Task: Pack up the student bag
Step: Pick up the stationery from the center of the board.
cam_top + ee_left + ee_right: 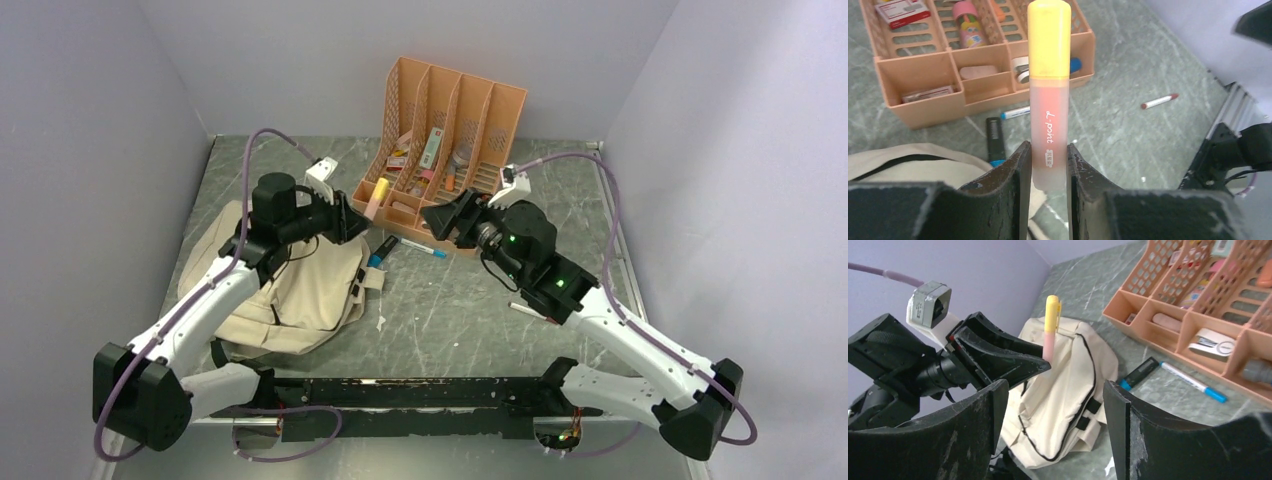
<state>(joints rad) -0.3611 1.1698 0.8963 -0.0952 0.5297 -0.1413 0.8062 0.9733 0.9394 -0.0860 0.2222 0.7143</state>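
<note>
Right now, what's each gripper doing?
Left gripper: closed on the highlighter.
Right gripper: open, holding nothing.

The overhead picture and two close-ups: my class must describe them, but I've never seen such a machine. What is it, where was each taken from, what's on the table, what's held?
It is a robot: left arm, right arm, each ending in a two-finger gripper. The overhead view comes from a fixed camera above and behind them; each close-up from a camera on one wrist. On the table lie a beige student bag, an orange file organizer holding stationery, a black marker and a blue-capped pen. The left gripper clamps a yellow-capped highlighter; the right gripper is open, empty.
</note>
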